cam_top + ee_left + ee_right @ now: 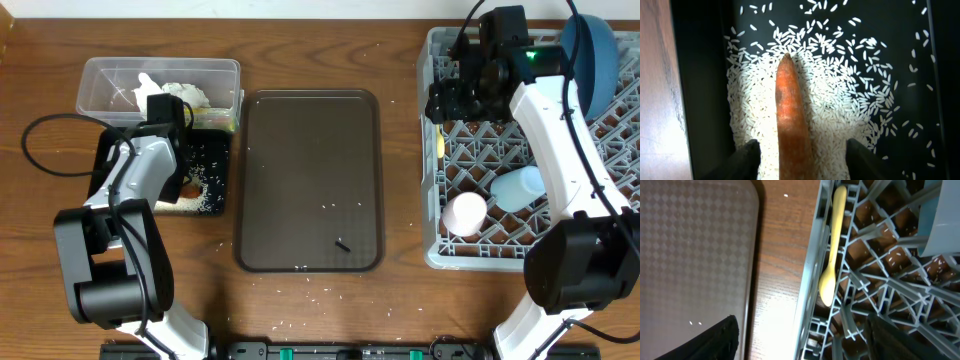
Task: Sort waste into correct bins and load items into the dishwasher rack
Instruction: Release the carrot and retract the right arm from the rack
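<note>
An orange carrot piece (792,125) lies on a heap of white rice grains (845,110) in the black tray (705,75). My left gripper (802,160) is open, a finger on each side of the carrot without touching it; from overhead it (186,182) hangs over the black tray (218,165). White tissue (178,92) and a yellow-green wrapper (215,120) lie in the clear tub (100,80). My right gripper (805,340) is open and empty over the grey rack's left wall (812,280), just past the yellow spoon (832,245) lying in the rack (600,150). No small bowl shows.
The brown serving tray (310,180) lies in the middle with a small dark bit (342,244) on it. The rack holds a dark blue plate (590,50), a light blue cup (520,187) and a pink cup (465,212). Rice grains are scattered on the table.
</note>
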`<state>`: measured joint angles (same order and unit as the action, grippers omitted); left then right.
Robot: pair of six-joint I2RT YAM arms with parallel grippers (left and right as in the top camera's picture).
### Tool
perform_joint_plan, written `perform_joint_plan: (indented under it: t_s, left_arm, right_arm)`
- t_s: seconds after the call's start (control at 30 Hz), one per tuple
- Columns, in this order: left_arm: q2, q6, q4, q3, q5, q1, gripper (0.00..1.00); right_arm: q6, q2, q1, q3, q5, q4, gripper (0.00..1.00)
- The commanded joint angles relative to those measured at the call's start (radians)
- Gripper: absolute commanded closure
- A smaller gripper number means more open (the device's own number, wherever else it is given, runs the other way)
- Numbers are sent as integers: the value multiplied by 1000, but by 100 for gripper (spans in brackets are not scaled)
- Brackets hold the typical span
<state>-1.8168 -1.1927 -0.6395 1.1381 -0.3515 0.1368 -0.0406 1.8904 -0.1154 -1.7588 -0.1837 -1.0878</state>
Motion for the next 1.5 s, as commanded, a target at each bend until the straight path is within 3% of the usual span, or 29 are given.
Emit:
perform_joint_plan:
  t_s: [0.0, 0.07, 0.17, 0.2, 0.27, 0.3, 0.7, 0.87, 1.07, 1.23, 1.47]
  left_arm:
    - [43, 135, -8, 46, -27, 2, 40]
    - [94, 213, -22, 71, -22, 2, 36]
    - [194, 231, -29, 87, 40, 2, 19]
    - [233, 231, -28, 87, 76, 2, 18]
    - [295, 231, -27, 87, 98, 2, 16]
    - [326, 231, -28, 87, 97, 2, 14]
    - [406, 231, -29, 85, 97, 2, 7]
    - [406, 231, -29, 85, 97, 2, 7]
    - [406, 231, -29, 85, 97, 2, 6]
    - [406, 231, -29, 85, 97, 2, 6]
    - [406, 231, -29, 85, 97, 2, 6]
  right_arm:
    - [12, -51, -10, -19, -5, 2, 22]
    - [12, -95, -10, -42, -5, -6, 22]
    - [11, -183, -10, -80, -5, -14, 21]
    - [11, -224, -10, -97, -5, -26, 19]
    - [12, -307, -10, -124, -4, -48, 1]
    - [12, -361, -10, -133, -4, -53, 1]
    - [12, -807, -10, -134, -5, -54, 1]
    - [13, -955, -14, -133, 35, -159, 1]
    - [12, -1069, -21, -72, 277, -203, 1]
    - [11, -1207, 53, 195, 349, -11, 1]
    - [11, -1437, 160, 810, 192, 606, 1]
